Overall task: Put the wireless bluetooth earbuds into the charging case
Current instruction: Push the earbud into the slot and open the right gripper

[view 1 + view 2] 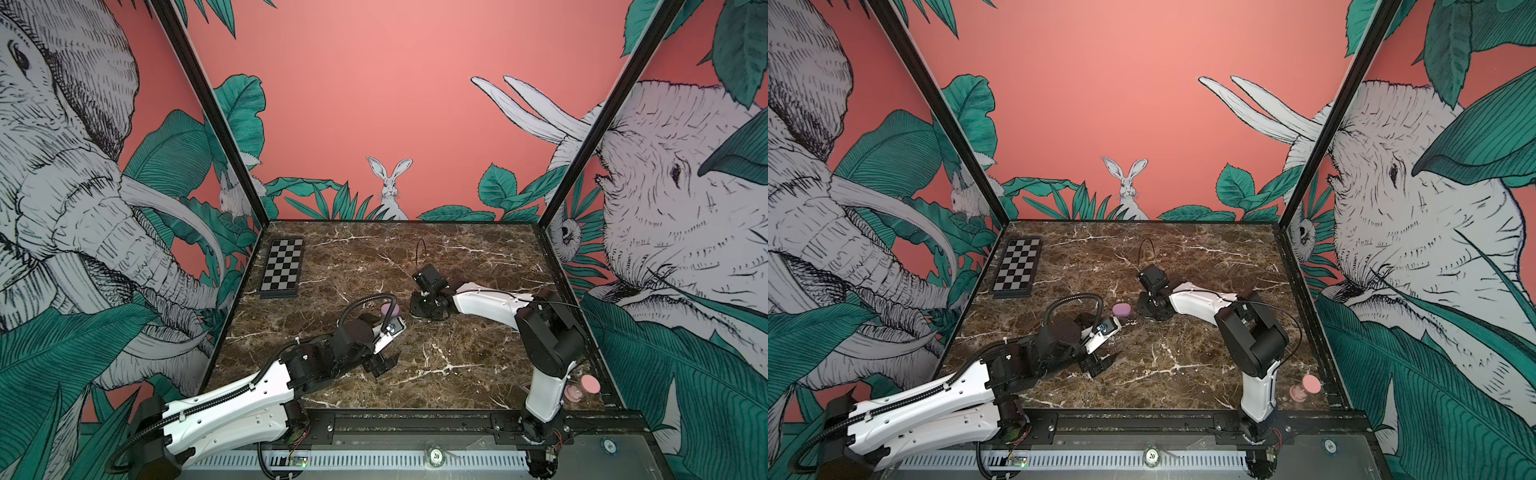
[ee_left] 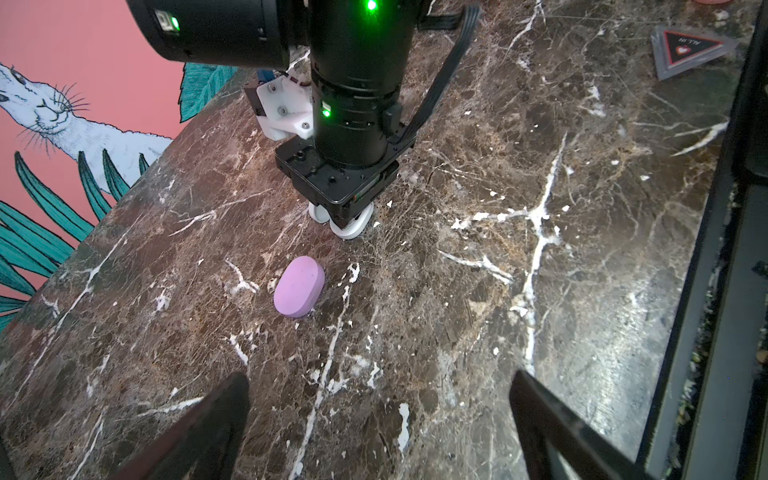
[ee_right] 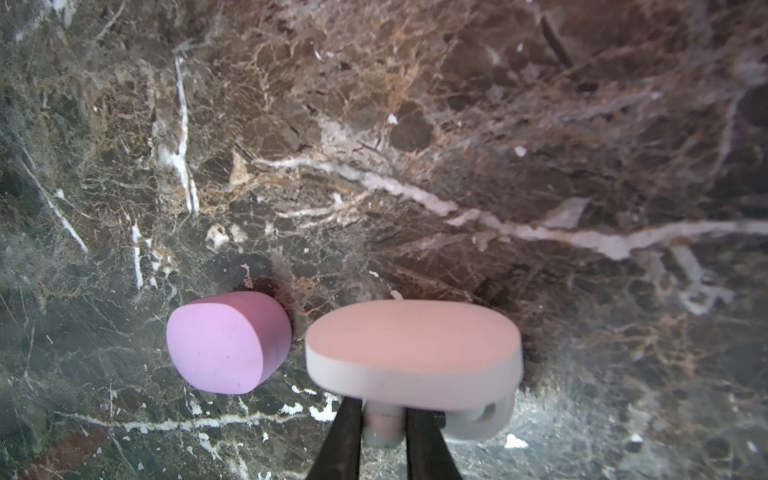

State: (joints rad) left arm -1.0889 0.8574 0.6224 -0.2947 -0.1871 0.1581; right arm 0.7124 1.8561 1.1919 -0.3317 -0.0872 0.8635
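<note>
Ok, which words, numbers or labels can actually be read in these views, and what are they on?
"20": on the round token, in both top views.
Second round token: digits too small to read.
Triangular badge, left wrist view: lettering too blurred to read.
Nothing else legible.

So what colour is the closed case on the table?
The case is lilac-purple; clearest in left wrist view.
</note>
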